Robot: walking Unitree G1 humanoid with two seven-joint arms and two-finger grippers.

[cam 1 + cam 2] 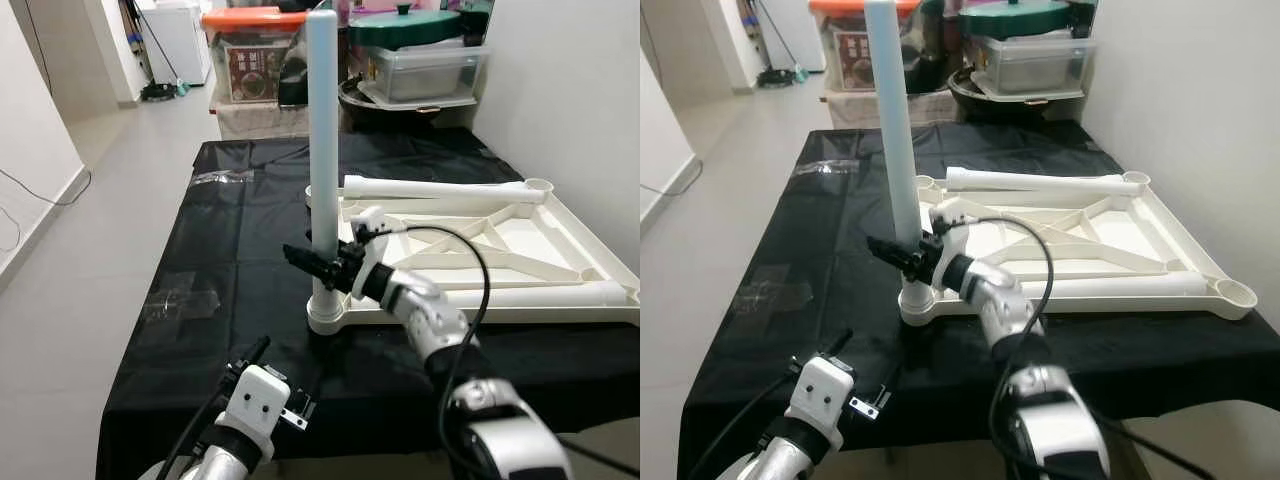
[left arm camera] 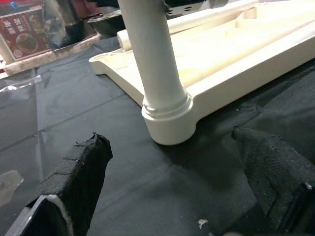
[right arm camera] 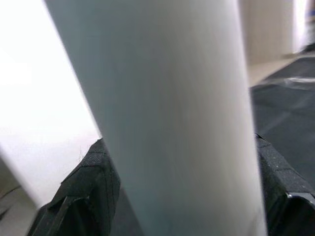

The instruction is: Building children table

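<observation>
The children's table top [image 1: 520, 250] lay upside down on the black-draped table [image 1: 220, 250], one leg [image 1: 322, 140] upright in its corner socket within the right gripper [image 1: 318, 263], two legs [image 1: 440, 187] loose, left gripper [image 2: 167, 196] open.

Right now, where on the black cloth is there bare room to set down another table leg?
Bare black cloth lies on the robot's left of the upright leg, between the plastic wrap and the upturned tabletop. The right side is crowded: the tabletop with two loose legs fills it, and the right gripper is around the upright leg.
</observation>
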